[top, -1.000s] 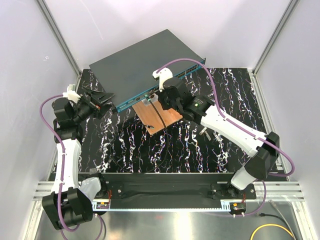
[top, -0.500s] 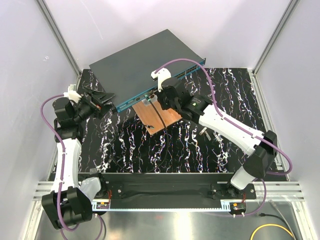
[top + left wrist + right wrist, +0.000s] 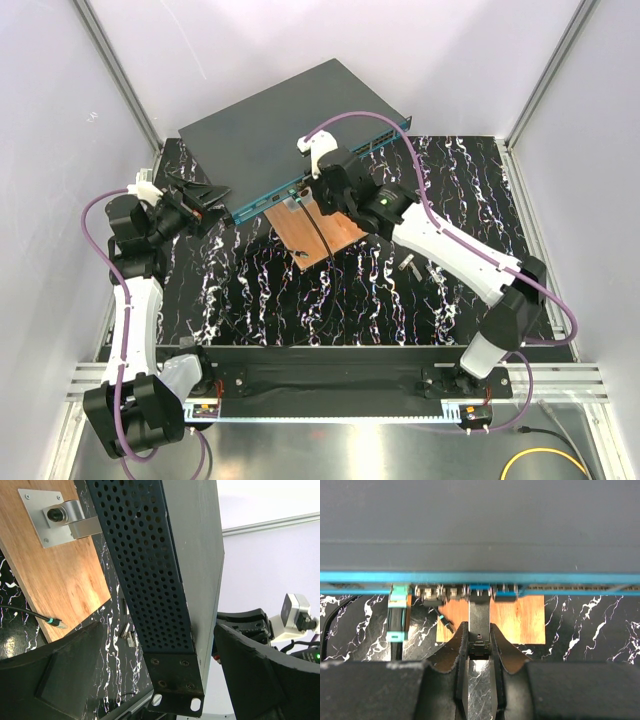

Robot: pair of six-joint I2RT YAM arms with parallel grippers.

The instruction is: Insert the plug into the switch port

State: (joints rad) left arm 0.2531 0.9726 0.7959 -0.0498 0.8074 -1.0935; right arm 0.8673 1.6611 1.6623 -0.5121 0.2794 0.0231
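Observation:
The switch (image 3: pixel 280 125) is a flat dark grey box at the back, its teal front face (image 3: pixel 330 170) towards me. My right gripper (image 3: pixel 316 192) is at that face, shut on a dark plug. In the right wrist view the plug (image 3: pixel 479 611) sits upright between my fingers (image 3: pixel 463 645). Its front end meets a port in the teal strip (image 3: pixel 480 591); how deep it sits is hidden. My left gripper (image 3: pixel 200 198) is open and straddles the switch's left end. In the left wrist view the perforated side and mounting bracket (image 3: pixel 175 670) lie between the fingers (image 3: pixel 60 680), with gaps on both sides.
A copper-brown board (image 3: pixel 335 235) with a metal bracket (image 3: pixel 292 203) lies in front of the switch, a thin black cable (image 3: pixel 318 240) across it. Small metal parts (image 3: pixel 410 266) lie on the marbled table. A teal connector (image 3: pixel 397 617) sits in the face left of my plug.
My right gripper has moved slightly left along the switch's front face, keeping the plug at the ports. The left arm has not moved.

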